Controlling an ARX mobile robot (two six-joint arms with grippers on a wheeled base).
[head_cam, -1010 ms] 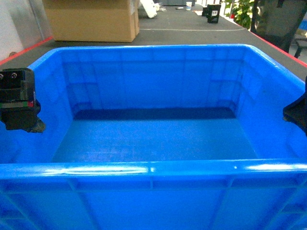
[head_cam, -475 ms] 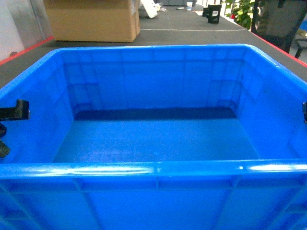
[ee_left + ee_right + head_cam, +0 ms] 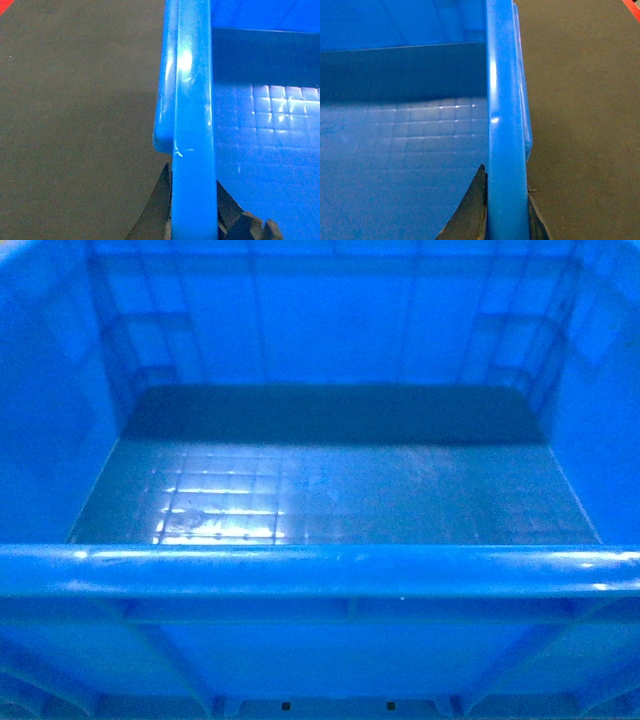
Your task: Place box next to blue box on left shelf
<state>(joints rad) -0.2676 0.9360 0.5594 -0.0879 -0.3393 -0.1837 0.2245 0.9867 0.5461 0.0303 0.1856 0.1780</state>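
The box, a large bright-blue crate with a grid-embossed floor, fills the whole head view with its near rim across the lower part. Neither gripper shows in that view. In the left wrist view my left gripper is shut on the crate's left rim, one dark finger outside the wall and one inside. In the right wrist view my right gripper clamps the right rim the same way. The crate is empty. The blue box on the left shelf and the shelf are out of view.
Dark grey matting lies below the crate's left side and also below its right side. A red strip cuts the far corner of the left wrist view.
The crate has come up close to the head camera and now covers the whole view. The cardboard box and floor behind it no longer show, and both grippers have left the head view.
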